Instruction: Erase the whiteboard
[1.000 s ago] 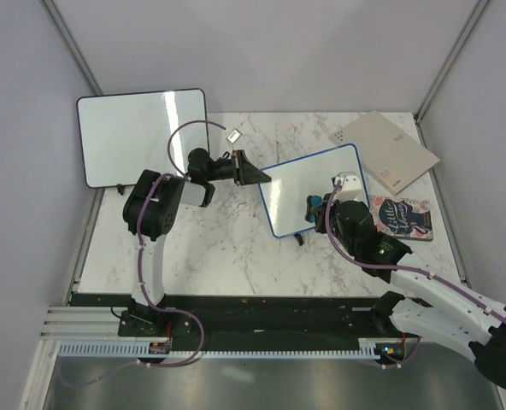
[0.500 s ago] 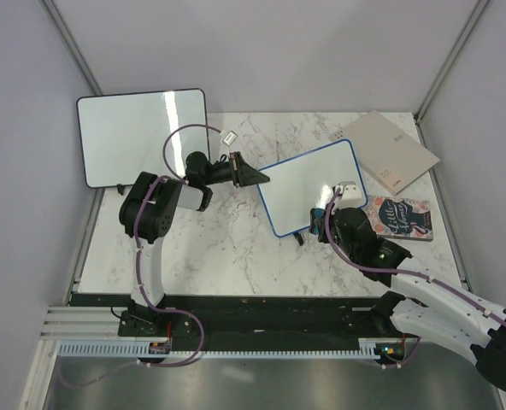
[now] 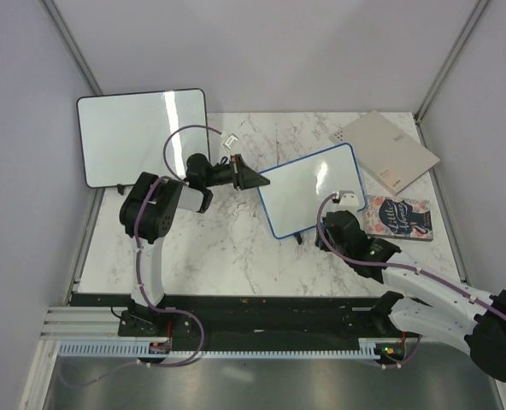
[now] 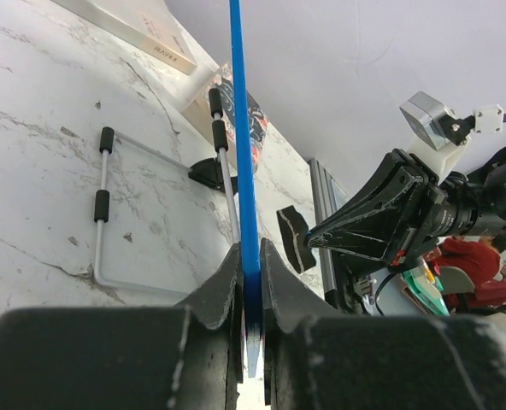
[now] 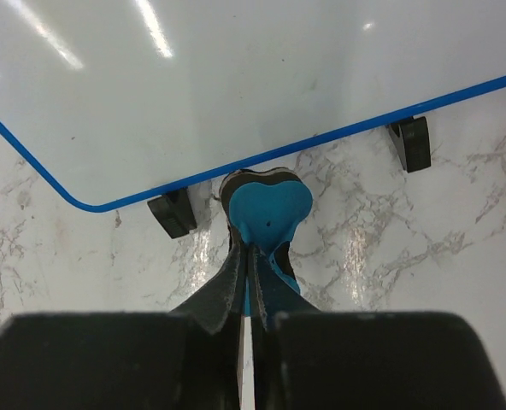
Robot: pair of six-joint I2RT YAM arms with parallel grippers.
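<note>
While the left claw [image 4: 251, 286] clamps the frame [image 4: 238, 128] of the board [image 3: 308, 190] to steady it, the right claw [image 5: 249, 256] pinches a blue eraser [image 5: 267, 205].

A white marble-patterned table [image 3: 227, 248] fills the middle, boxed in by plain pale grey walls [image 3: 261, 51], with aluminium corner posts [image 3: 73, 47] at 11 and 1 o'clock. At 6 o'clock a slotted metal rail [image 3: 261, 348] edges it, with a brushed metal sheet [image 3: 261, 384] below. The light is soft and even. Glare streaks a black-framed whiteboard [image 3: 138, 132] at 10 o'clock.
</note>
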